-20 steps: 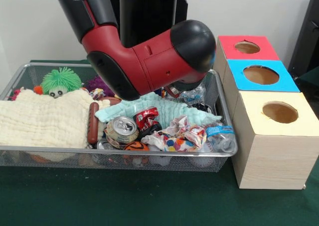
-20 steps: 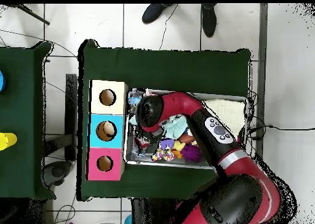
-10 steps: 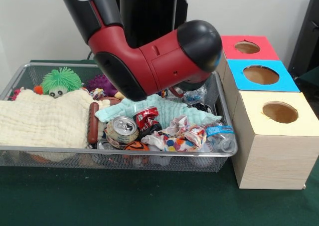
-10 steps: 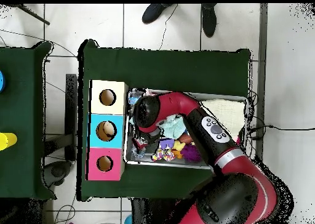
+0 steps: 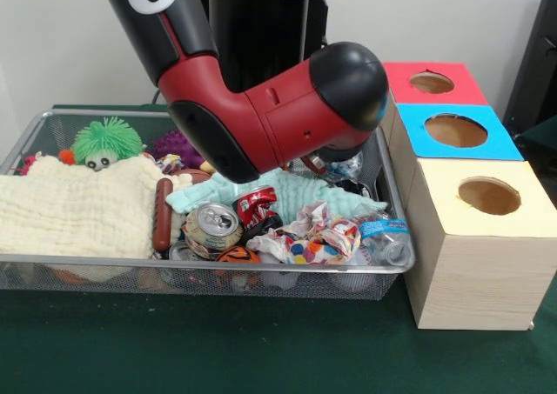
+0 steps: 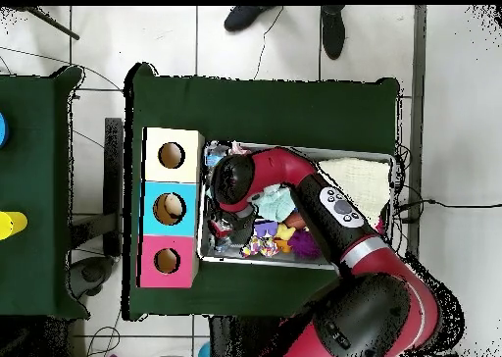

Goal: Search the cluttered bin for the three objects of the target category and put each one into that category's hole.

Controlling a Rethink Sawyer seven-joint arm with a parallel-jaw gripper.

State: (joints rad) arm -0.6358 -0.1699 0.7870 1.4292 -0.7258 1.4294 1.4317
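The wire bin (image 5: 261, 281) holds mixed clutter. A crushed silver can (image 5: 211, 223) and a crushed red can (image 5: 256, 206) lie near its front middle, and a clear plastic bottle (image 5: 383, 235) lies at the front right corner. The red arm (image 5: 270, 120) bends low over the bin's right rear. Its bulky wrist hides most of the gripper (image 5: 318, 161), which hangs just above the teal cloth (image 5: 287, 188). From overhead, the black wrist cap (image 6: 228, 180) sits over the bin end closest to the boxes, covering the gripper.
Three wooden boxes stand against the bin's right side, topped yellow (image 5: 487, 196), blue (image 5: 454, 130) and red (image 5: 431, 83), each with a round hole. The bin also holds a cream cloth (image 5: 74, 211), a green fuzzy toy (image 5: 106, 140), a toy hot dog (image 5: 163, 213) and crumpled dotted paper (image 5: 313, 237).
The arm's wrist has dropped slightly and shifted right toward the boxes in the front view. Nothing in the bin has visibly moved.
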